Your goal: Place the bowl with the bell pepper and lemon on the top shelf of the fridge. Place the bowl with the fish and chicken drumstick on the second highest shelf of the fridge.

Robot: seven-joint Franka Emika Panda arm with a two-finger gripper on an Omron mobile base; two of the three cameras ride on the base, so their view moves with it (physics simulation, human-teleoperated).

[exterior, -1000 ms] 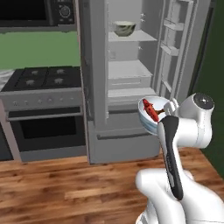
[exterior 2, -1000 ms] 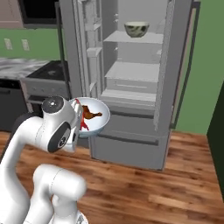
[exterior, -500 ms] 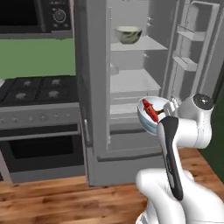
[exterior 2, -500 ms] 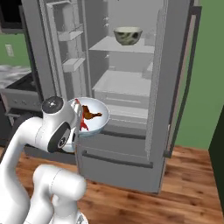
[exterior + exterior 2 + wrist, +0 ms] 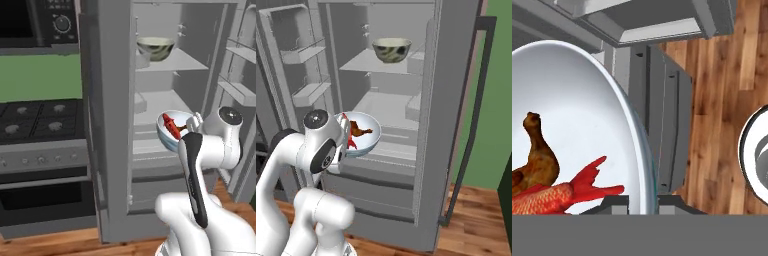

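Observation:
My gripper (image 5: 643,202) is shut on the rim of a pale blue-white bowl (image 5: 175,132) (image 5: 365,135) (image 5: 577,115), held level in front of the open fridge at about the height of the second highest shelf (image 5: 152,112) (image 5: 383,107). Inside the bowl lie the red-orange fish (image 5: 559,195) (image 5: 171,126) and the brown chicken drumstick (image 5: 539,155) (image 5: 360,131). The olive-grey bowl (image 5: 156,48) (image 5: 391,50) stands on the top shelf (image 5: 185,62) (image 5: 363,62); the bell pepper and lemon are hidden inside it.
The fridge's left door (image 5: 107,125) and right door (image 5: 456,100) stand swung open, with door bins (image 5: 240,90) (image 5: 303,55) on their inner faces. A stove (image 5: 35,117) and a microwave (image 5: 35,22) sit to the left. Wooden floor (image 5: 476,215) lies below.
The base has driven closer to the fridge, so the whole scene has grown and shifted. The bowl with fish and drumstick stays in the gripper, unchanged relative to the arm.

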